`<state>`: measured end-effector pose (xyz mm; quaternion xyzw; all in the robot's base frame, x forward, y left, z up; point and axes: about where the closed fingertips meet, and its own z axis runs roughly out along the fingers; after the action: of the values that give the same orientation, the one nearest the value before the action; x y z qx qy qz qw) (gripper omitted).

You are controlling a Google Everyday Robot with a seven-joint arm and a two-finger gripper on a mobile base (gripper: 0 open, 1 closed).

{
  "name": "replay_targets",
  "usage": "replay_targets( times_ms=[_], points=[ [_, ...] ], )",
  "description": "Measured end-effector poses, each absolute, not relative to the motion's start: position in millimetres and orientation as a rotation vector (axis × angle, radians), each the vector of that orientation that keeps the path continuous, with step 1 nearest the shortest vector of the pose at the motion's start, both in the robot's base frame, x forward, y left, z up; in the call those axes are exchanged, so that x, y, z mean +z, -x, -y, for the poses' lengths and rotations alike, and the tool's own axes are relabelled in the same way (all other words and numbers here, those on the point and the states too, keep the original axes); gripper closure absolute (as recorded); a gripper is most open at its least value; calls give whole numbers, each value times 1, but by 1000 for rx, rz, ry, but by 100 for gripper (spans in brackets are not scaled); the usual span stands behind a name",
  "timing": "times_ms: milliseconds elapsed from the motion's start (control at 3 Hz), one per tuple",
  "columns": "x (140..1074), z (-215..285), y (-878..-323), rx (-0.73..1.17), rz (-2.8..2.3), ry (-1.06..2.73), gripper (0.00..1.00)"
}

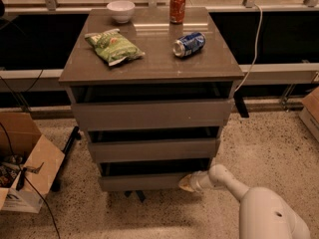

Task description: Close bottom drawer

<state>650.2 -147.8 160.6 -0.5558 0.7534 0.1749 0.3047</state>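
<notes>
Pincer (189, 182) down near the floor at right end of bottom drawer (142, 182) front panel, touching or as good as. Can't tell whether apart or together from this angle. Bottom drawer lowest of three under the bench (159, 66), in line with the two above, same dark gap above the panel, so as good as shut. Reads as at rest, little travel left. Risks: pushing off-centre at the right end, likely to skew the box and bind it on its runners; slipping off the panel corner and missing the front altogether; forcing a bound drawer, enough to shove the whole unit and roll the blue can (189, 44) lying on its side up top, or tip the upright red can (177, 7).
</notes>
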Motion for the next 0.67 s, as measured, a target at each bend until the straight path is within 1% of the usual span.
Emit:
replay_targets(
  times_ms=[667],
  points=[
    [157,143,-647,474,-1994,1476,4]
  ],
)
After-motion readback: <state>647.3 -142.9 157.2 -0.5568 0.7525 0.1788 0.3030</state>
